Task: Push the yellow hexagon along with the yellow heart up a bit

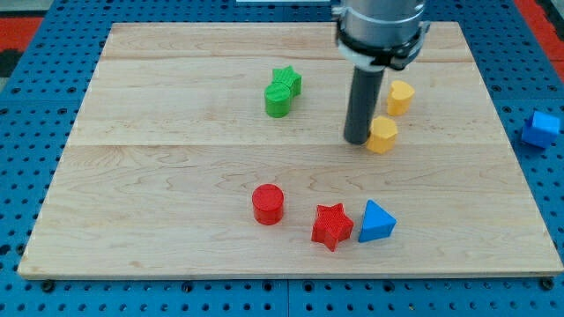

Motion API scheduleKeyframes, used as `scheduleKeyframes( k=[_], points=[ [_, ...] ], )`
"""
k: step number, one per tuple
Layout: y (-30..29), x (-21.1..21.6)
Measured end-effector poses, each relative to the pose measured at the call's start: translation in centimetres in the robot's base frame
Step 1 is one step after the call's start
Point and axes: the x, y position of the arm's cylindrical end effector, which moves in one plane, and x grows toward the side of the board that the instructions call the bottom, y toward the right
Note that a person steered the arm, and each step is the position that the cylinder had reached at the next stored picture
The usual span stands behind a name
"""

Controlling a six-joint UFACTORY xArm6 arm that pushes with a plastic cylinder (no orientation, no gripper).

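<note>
The yellow hexagon [383,136] lies right of the board's middle. The yellow heart [401,96] lies just above it and slightly to the right, a small gap between them. My tip [357,140] rests on the board against the hexagon's left side, with the dark rod rising toward the view's top.
A green star [287,79] and a green cylinder [277,99] touch each other left of the rod. A red cylinder [268,204], a red star [331,225] and a blue triangle [376,221] lie near the bottom. A blue block [540,129] sits off the wooden board [159,176] at right.
</note>
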Motion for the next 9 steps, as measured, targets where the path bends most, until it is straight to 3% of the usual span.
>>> scheduleKeyframes(
  k=[3,7,8,9],
  points=[
    [3.5,6.3],
    [3.1,0.7],
    [7.6,2.8],
    [11.2,1.2]
  ],
)
